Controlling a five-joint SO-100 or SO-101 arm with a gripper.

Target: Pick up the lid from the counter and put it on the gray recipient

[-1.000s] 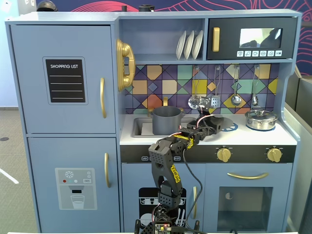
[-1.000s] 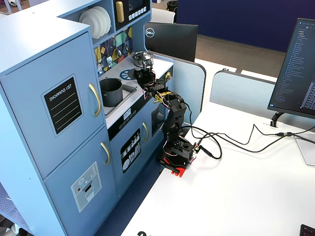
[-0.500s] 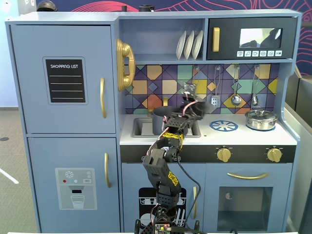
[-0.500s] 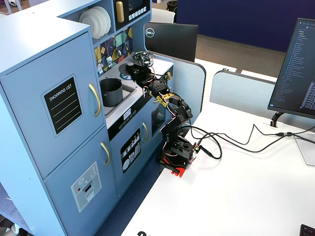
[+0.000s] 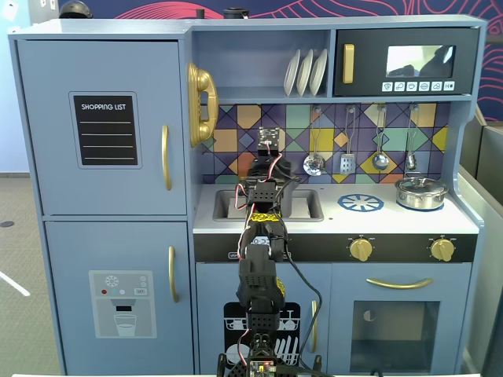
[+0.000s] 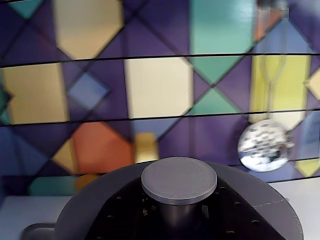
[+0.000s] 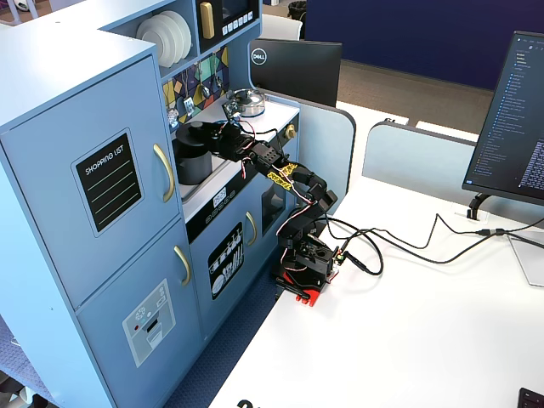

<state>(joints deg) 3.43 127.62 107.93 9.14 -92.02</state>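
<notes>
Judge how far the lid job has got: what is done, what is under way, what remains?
Done: the lid is off the counter and appears level with the top of the gray pot in a fixed view. In hand: the gripper is right at the lid; whether the jaws grip it is hidden. Left: probably check it sits flush, release and withdraw.

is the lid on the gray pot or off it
On, it seems: in the wrist view the lid lies flat, knob up; in a fixed view it caps the gray pot.
</notes>
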